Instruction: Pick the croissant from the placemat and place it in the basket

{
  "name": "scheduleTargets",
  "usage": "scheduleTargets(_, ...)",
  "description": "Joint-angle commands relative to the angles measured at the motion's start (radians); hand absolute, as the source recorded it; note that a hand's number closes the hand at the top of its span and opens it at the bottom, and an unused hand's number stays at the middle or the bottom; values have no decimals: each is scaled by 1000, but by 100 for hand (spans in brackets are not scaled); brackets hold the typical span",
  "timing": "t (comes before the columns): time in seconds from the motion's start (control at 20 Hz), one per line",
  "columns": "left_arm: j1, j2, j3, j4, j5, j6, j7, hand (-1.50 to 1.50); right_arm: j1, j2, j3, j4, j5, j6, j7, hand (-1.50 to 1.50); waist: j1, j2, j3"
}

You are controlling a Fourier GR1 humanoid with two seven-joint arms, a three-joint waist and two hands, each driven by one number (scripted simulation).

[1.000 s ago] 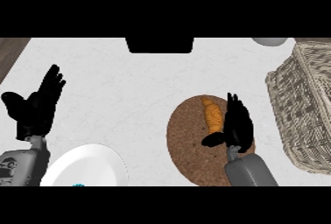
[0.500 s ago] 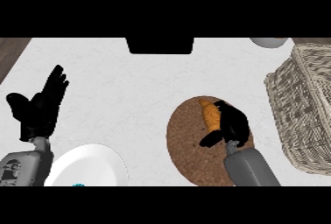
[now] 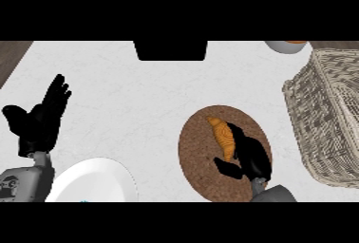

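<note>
My right robot hand [image 3: 249, 154] curled round golden-orange croissant [image 3: 225, 135] on round brown cork placemat [image 3: 200, 156]; left robot hand [image 3: 38, 121] open, resting; woven wicker basket [image 3: 326, 114] well right.

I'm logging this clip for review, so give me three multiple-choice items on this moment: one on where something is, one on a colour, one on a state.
1. Where does the croissant lie?
A. on the round brown placemat
B. in the wicker basket
C. on the white plate

2. What colour is the plate at the lower left?
A. black
B. white
C. orange

3. How is the left hand?
A. curled round the croissant
B. flat on the plate
C. open, fingers up, at the view's left

Answers:
1. A, the croissant sits on the placemat, the right hand against its right side.
2. B, the plate shows white beside the grey forearm.
3. C, its fingers are straight and hold nothing.
</note>
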Motion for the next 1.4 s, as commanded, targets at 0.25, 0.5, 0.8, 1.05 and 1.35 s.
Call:
scheduleTargets(0.25,33,5,12,-4,4,-2,-7,0,397,-163,274,-67,-97,29,-533,150,-17,29,27)
scheduleTargets(0.5,70,-10,8,-13,2,1,-37,0,569,-273,211,-221,-302,-40,-822,150,-27,27,26)
scheduleTargets(0.8,46,21,47,18,24,-21,-55,0,794,-429,130,-516,-590,35,-1092,150,-36,31,22)
scheduleTargets(1.05,26,8,27,-22,16,-7,-4,0,1003,-609,-73,-688,-745,40,-1232,150,-18,32,23)
scheduleTargets(1.35,28,-10,9,-9,-15,10,-14,0,1155,-664,-279,-958,-919,73,-1063,150,-7,35,21)
